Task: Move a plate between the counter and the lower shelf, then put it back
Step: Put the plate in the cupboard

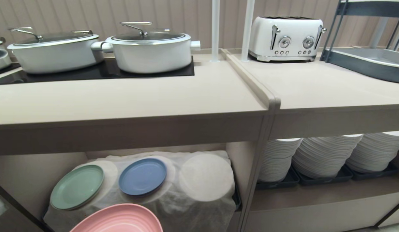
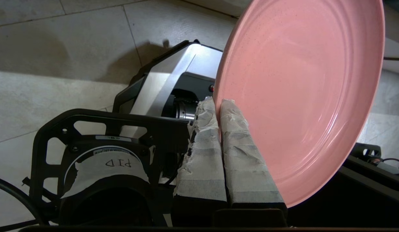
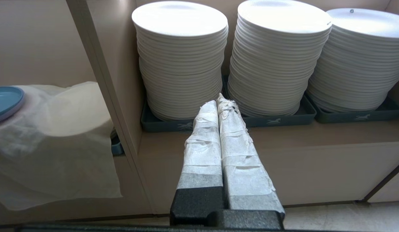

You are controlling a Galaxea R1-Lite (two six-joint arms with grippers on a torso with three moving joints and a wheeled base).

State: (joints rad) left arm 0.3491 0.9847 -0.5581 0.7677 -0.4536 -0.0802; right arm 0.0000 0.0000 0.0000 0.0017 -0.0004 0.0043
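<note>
From my seat at the controls, the pink plate (image 2: 302, 96) was pinched at its rim by the left gripper (image 2: 218, 104), whose two tape-wrapped fingers (image 2: 202, 151) were clamped together on the plate's edge. The plate looked round and shallow, a matte pink with faint dark specks, a raised rim and soft concentric rings stepping down toward the middle. In the wrist view it stood tilted steeply, its face turned toward the camera, with tiled floor (image 2: 57, 48) and part of the robot's base (image 2: 173, 80) behind it.

In the head view only the plate's upper part (image 1: 119, 220) showed at the lower edge, in front of the lower shelf (image 1: 206, 180), not resting on it as far as I could tell. The shelf's wrinkled white cloth (image 1: 199, 206) carried a green plate (image 1: 77, 186) and a blue plate (image 1: 142, 176) side by side on their mounds, with a bare mound to their right. Above, the counter (image 1: 128, 100) carried two white pots (image 1: 148, 48) on the black hob.

The right gripper (image 3: 218, 102) was pressed shut on nothing, pointing at stacks of white plates (image 3: 183, 61) in grey trays in the neighbouring recess.
</note>
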